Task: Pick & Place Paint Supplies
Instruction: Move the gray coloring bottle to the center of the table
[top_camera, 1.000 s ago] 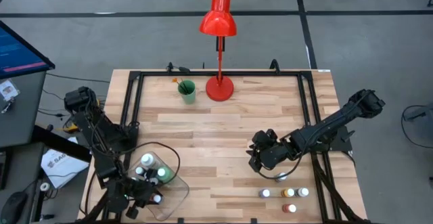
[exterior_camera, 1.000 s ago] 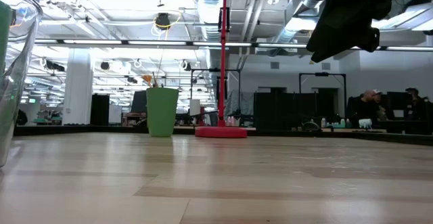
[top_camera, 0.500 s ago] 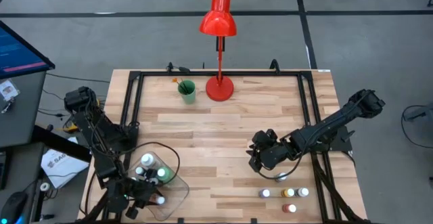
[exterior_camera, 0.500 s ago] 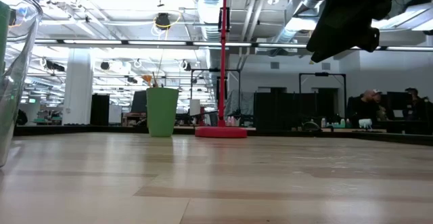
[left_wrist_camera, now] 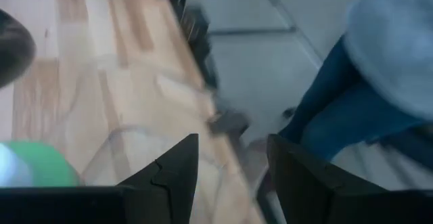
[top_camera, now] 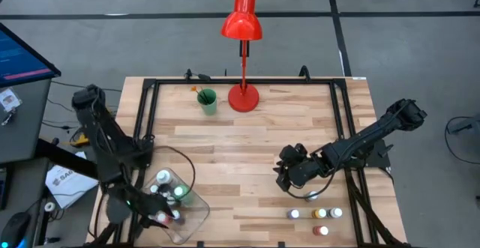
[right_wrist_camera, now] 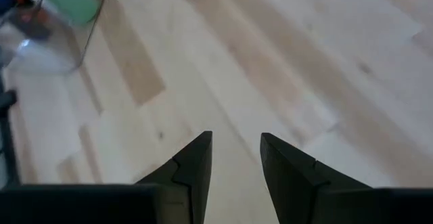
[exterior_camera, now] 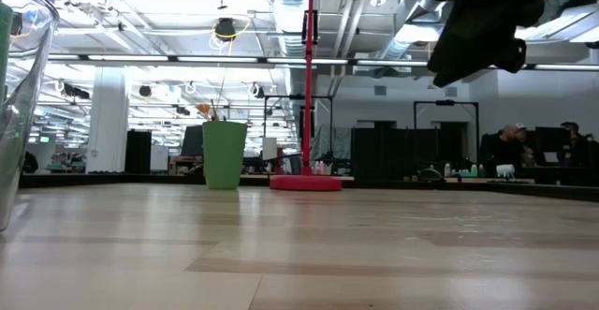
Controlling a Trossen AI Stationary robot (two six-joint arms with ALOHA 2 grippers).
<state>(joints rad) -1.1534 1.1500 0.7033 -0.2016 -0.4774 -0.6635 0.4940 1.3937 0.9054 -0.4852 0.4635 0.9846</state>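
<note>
A clear plastic tray (top_camera: 196, 203) at the table's near left holds several small white-capped paint bottles, among them a larger green bottle (top_camera: 180, 192) and a red one (top_camera: 161, 218). My left gripper (top_camera: 139, 209) hangs open above the tray's left side, and nothing is between its fingers (left_wrist_camera: 172, 173). Several more small bottles (top_camera: 320, 213) stand on the table near the front right. Behind them my right gripper (top_camera: 289, 177) hovers open and empty over bare wood, as the right wrist view (right_wrist_camera: 237, 163) shows.
A green cup (top_camera: 207, 100) with brushes in it and a red desk lamp (top_camera: 244, 97) stand at the far edge. A black frame (top_camera: 146, 117) runs along the table's sides. Bare wood lies in the middle. A person's leg (left_wrist_camera: 338, 109) shows beyond the near left edge.
My left gripper has risen but is still over the tray. A small red bottle now shows in the tray just under the gripper. My right arm has kept still.
</note>
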